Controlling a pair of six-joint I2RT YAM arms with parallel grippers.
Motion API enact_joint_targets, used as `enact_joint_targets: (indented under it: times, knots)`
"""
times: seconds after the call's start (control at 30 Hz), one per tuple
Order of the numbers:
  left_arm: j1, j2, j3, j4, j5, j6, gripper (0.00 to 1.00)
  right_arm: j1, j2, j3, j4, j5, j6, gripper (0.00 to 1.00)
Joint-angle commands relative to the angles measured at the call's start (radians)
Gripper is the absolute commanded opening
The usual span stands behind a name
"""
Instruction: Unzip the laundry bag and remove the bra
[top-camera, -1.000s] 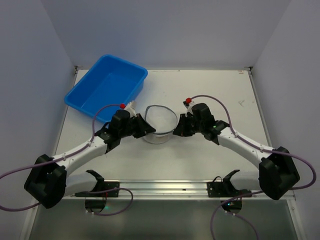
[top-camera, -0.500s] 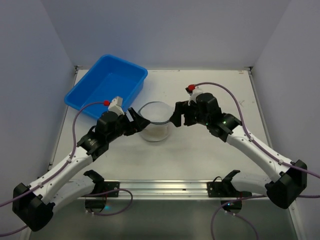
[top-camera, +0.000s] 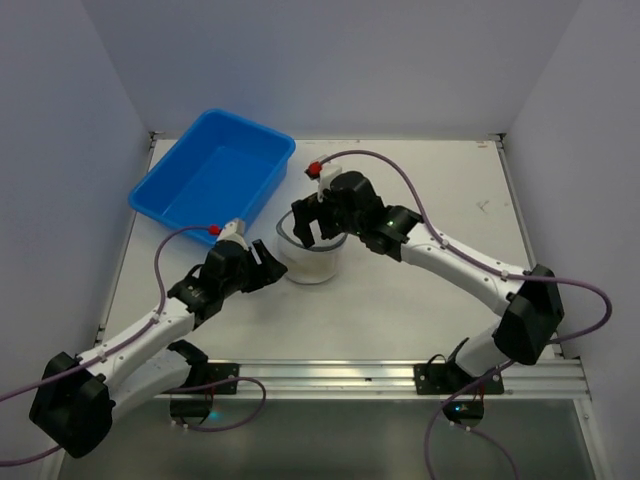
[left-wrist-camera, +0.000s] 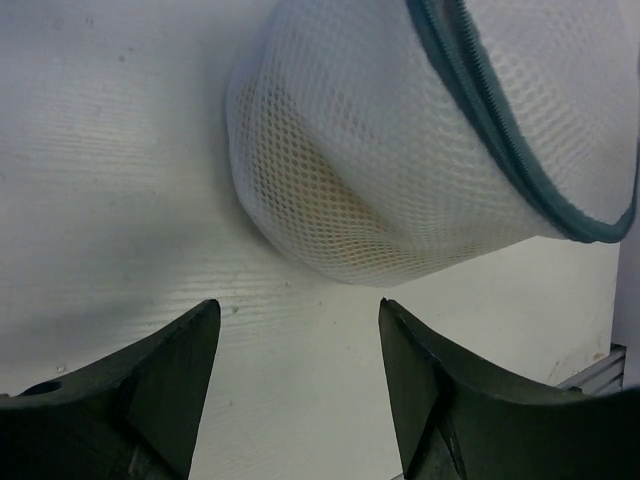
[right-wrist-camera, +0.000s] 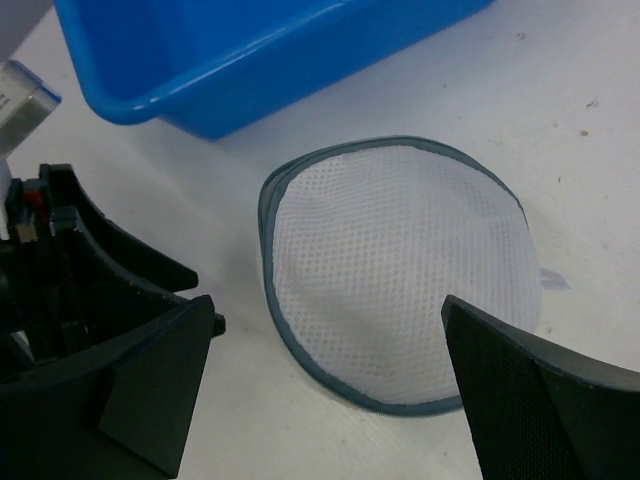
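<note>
White table (top-camera: 420, 190) w/ pale lavender walls (top-camera: 330, 60) on 3 sides, even light

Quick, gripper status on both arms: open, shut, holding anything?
Left gripper: open, empty, bag just ahead of it.
Right gripper: open, empty, over the bag.

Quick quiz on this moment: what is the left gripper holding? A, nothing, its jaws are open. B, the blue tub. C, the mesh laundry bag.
A: in the left wrist view the left gripper stands open over bare table, with the laundry bag lying ahead of it, not between the jaws.
</note>
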Motion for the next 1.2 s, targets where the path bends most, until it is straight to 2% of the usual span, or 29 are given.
enact_joint_targets:
  times: [0.0,0.2,0.33,0.43,0.47,0.53,0.57,0.63,0.67,0.83,0.87,1.03,1.17]
  knots:
    - [0.004,-0.001,-0.048,0.127,-0.014,0.013,0.68,0.038,0.052,0.051,0.053,0.078,-0.126,0.98]
    - [0.005,0.11,-0.114,0.279,0.0,0.008,0.66,0.038,0.161,0.018,0.091,0.117,-0.136,0.97]
    - [0.004,0.188,-0.131,0.353,0.009,-0.006,0.64,0.04,0.185,-0.047,0.11,0.166,-0.094,0.92]
    - [0.004,0.209,-0.137,0.376,0.009,-0.013,0.62,0.038,0.151,-0.116,0.145,0.18,-0.06,0.79]
    - [0.004,0.214,-0.137,0.38,0.009,-0.016,0.6,0.038,0.137,-0.146,0.165,0.175,-0.048,0.68]
    - [0.005,0.226,-0.137,0.391,0.009,-0.019,0.56,0.04,0.109,-0.173,0.185,0.175,-0.039,0.56]
    - [0.005,0.229,-0.135,0.393,0.009,-0.023,0.55,0.038,0.103,-0.191,0.186,0.175,-0.034,0.43]
    - [0.004,0.24,-0.132,0.402,0.035,-0.027,0.52,0.038,0.089,-0.206,0.193,0.175,-0.03,0.32]
    - [0.004,0.246,-0.129,0.405,0.041,-0.03,0.5,0.04,0.088,-0.211,0.196,0.175,-0.024,0.23]
    - [0.002,0.26,-0.126,0.411,0.044,-0.038,0.49,0.038,0.071,-0.239,0.205,0.151,0.009,0.06]
    - [0.002,0.26,-0.128,0.411,0.041,-0.041,0.49,0.038,0.066,-0.245,0.208,0.146,0.022,0.0]
    - [0.002,0.26,-0.134,0.403,0.02,-0.05,0.44,0.037,0.004,-0.292,0.223,0.152,0.07,0.0]
    - [0.002,0.269,-0.144,0.397,-0.012,-0.069,0.38,-0.007,-0.162,-0.381,0.297,0.077,0.16,0.0]
